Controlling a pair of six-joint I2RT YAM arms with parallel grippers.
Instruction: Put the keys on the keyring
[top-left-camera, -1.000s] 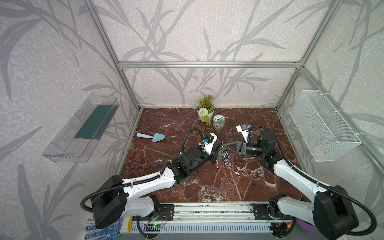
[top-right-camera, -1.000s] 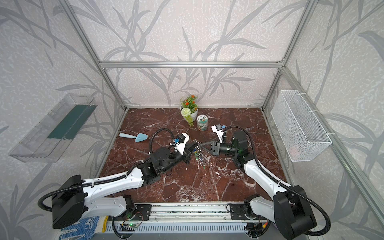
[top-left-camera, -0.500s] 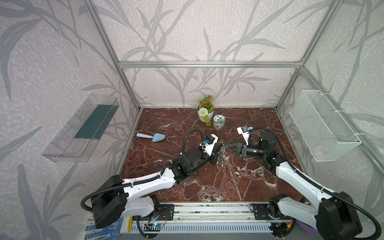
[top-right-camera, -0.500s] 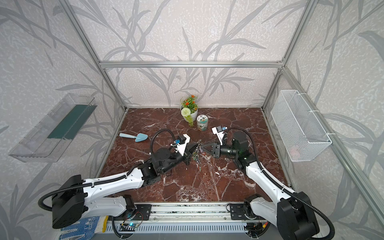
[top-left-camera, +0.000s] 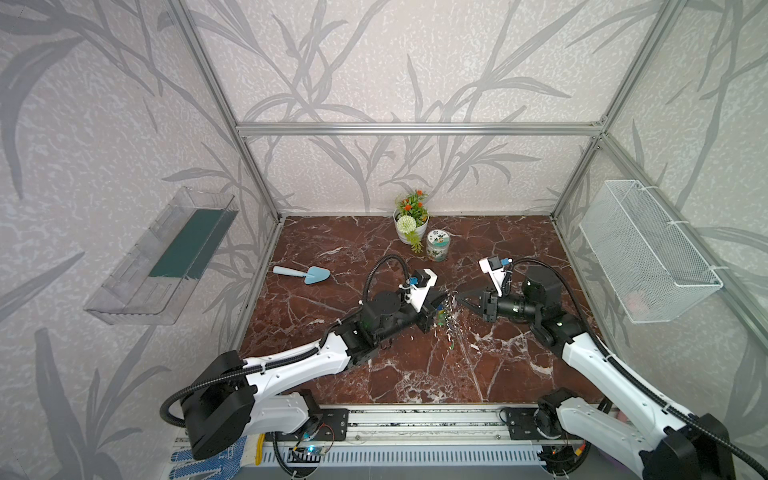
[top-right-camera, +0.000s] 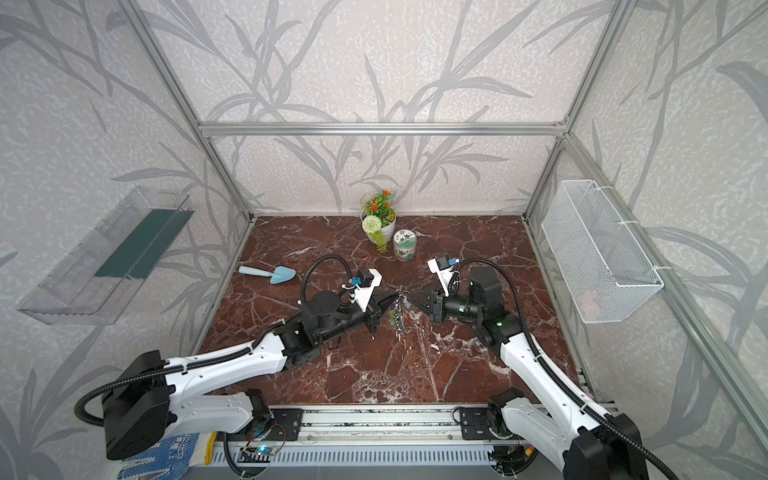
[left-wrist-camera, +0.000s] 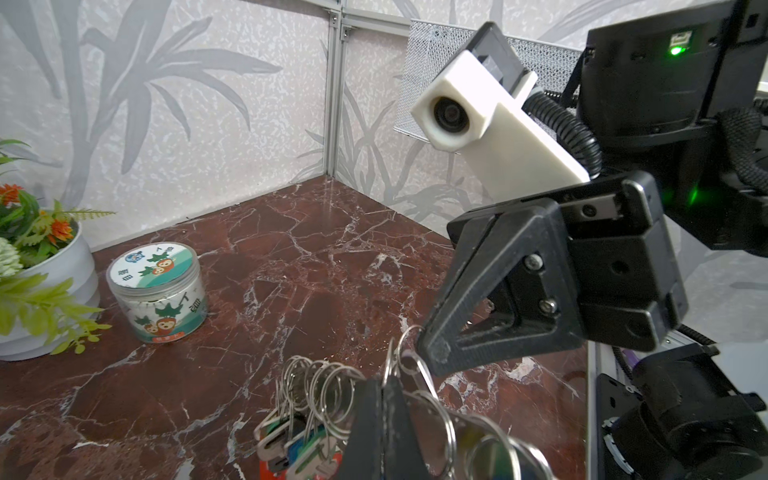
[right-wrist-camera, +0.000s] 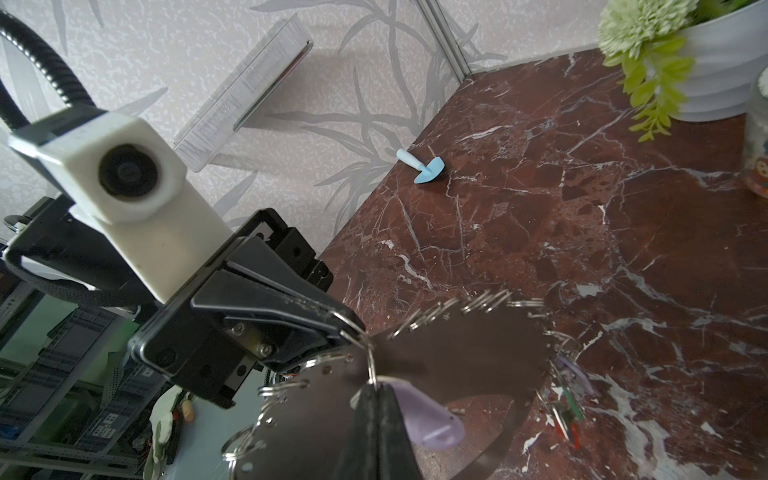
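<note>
The keyring (top-left-camera: 447, 319) (top-right-camera: 399, 316) is a big flat metal ring strung with small rings, keys and coloured tags, and it hangs above the marble floor between the two arms. My left gripper (left-wrist-camera: 384, 384) (top-left-camera: 444, 297) is shut on one of the keyring's small rings. My right gripper (right-wrist-camera: 376, 388) (top-left-camera: 458, 296) meets it tip to tip. It is shut on the small ring of the keys, whose pale lilac tag (right-wrist-camera: 432, 419) hangs beside its fingers. That small ring touches the one in the left fingertips (right-wrist-camera: 345, 322). The metal key itself is hidden.
A white flower pot (top-left-camera: 409, 226) and a printed round tin (top-left-camera: 437, 245) stand at the back of the floor. A blue toy trowel (top-left-camera: 305, 274) lies at the left. A wire basket (top-left-camera: 648, 253) hangs on the right wall and a clear shelf (top-left-camera: 166, 253) on the left wall.
The right wrist has rolled and drawn slightly to the right, still tip to tip with the left gripper. The left arm and the hanging keyring have barely moved.
</note>
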